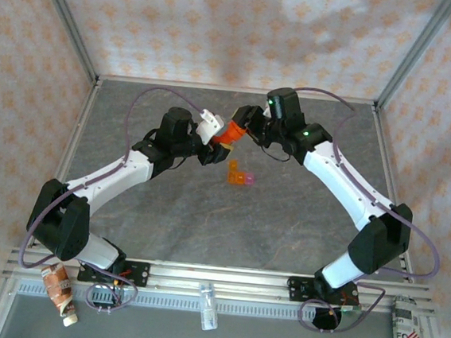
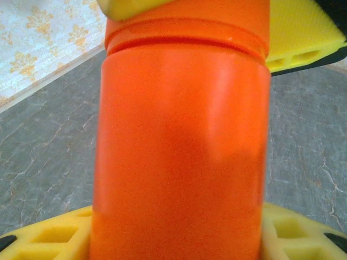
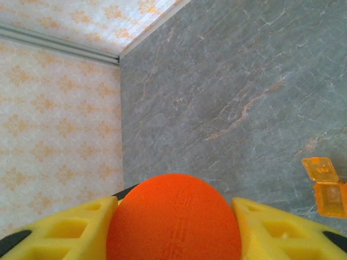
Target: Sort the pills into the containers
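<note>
An orange cylindrical bottle (image 1: 224, 134) is held above the table's middle back, and my left gripper (image 1: 215, 138) is shut on its body (image 2: 181, 151). My right gripper (image 1: 243, 124) is closed round the bottle's orange-red cap (image 3: 173, 222), its yellow fingers (image 3: 70, 233) pressing both sides. The same fingers (image 2: 301, 32) flank the cap in the right wrist view. The containers (image 1: 239, 175), a small orange and pink box, lie on the table just in front of the bottle. The orange compartment (image 3: 328, 197) has its lid open. The pills are hidden.
The grey marbled table (image 1: 284, 223) has patterned walls on three sides and metal posts at the corners. On the near rail lie a crumpled tube (image 1: 61, 287), a small clear vial (image 1: 207, 305) and a flag-printed can (image 1: 406, 332).
</note>
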Controlling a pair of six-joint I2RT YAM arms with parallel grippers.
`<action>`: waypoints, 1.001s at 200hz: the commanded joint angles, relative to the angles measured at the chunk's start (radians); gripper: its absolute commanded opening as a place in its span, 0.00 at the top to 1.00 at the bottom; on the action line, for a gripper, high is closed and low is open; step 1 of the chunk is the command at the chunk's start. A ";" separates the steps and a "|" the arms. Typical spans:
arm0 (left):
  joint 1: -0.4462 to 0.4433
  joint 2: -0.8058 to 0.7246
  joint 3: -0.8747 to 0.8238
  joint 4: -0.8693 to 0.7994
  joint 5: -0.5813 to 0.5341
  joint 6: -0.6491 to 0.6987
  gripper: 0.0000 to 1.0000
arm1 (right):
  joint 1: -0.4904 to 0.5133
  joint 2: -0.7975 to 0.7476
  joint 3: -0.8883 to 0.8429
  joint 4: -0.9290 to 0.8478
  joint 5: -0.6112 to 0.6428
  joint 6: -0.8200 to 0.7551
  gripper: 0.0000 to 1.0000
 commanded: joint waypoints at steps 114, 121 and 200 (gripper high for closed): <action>0.046 0.009 0.056 0.157 0.350 -0.299 1.00 | -0.187 -0.101 -0.218 0.386 -0.433 -0.375 0.49; 0.045 0.006 0.052 0.142 0.326 -0.277 1.00 | -0.188 -0.109 -0.218 0.384 -0.402 -0.347 0.38; 0.020 -0.014 0.025 -0.006 -0.023 0.027 1.00 | -0.162 -0.165 -0.108 0.056 0.014 0.031 0.14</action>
